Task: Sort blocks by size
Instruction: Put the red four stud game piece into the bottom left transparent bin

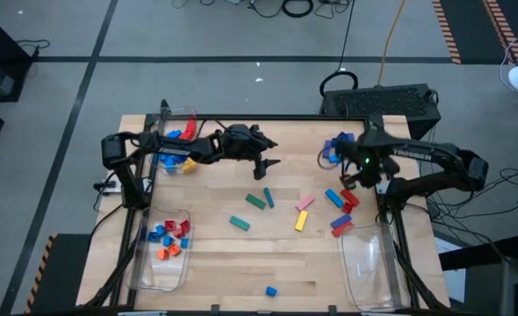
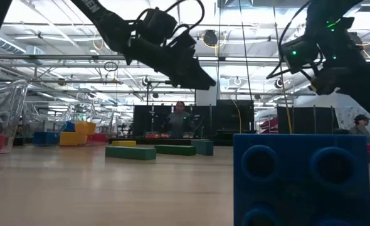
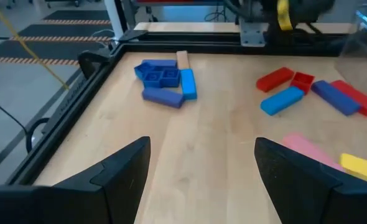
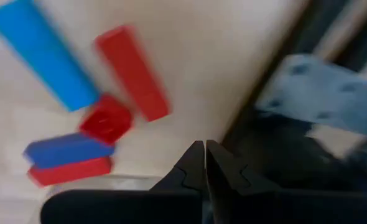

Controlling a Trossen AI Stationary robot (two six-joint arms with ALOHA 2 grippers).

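Left pincer (image 1: pixel 270 165) spread wide, empty, raised above desk (image 1: pixel 241 263) centre, near green blocks (image 1: pixel 259 200). Right pincer (image 4: pixel 205 163) pressed together, empty, over red and blue blocks (image 1: pixel 340 200) by desk's right edge. Sorted bricks in left clear bins (image 1: pixel 165 239); right bin (image 1: pixel 369 263) without bricks. Single blue cube (image 1: pixel 271 290) near front edge.

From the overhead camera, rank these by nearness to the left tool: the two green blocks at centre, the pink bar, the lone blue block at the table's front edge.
Left tool hangs open over the table's middle.
1. Green blocks, just below it.
2. Pink bar, toward the right arm.
3. Lone blue block, front edge.
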